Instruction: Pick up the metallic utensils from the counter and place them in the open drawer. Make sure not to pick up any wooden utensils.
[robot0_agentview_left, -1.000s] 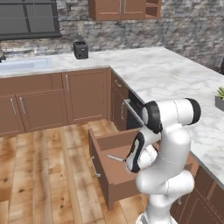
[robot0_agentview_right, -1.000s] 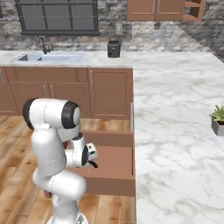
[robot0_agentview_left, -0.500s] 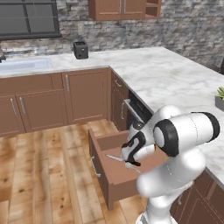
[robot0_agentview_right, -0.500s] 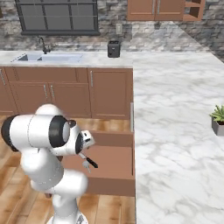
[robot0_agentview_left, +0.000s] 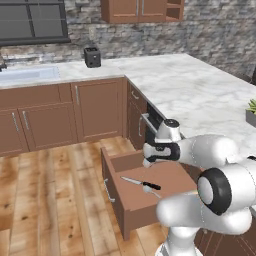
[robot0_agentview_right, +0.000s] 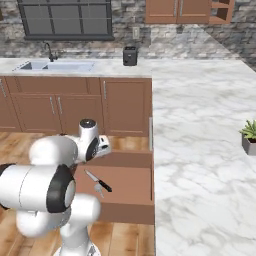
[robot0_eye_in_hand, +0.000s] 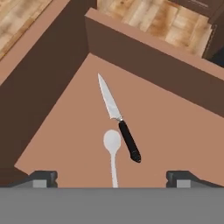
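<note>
On the floor of the open drawer (robot0_eye_in_hand: 57, 113) the black-handled knife (robot0_eye_in_hand: 118, 118) and the grey metal spoon (robot0_eye_in_hand: 112, 151) now lie side by side, nearly touching, the gripper (robot0_eye_in_hand: 111, 177) having lifted clear with jaws wide and empty, so both metallic utensils look stowed.

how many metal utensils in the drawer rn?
2. A black-handled, silver-bladed knife lies on the reddish-brown wooden drawer floor; a small grey metal spoon lies beside its handle, partly cut off by the hand view's bottom edge.
</note>
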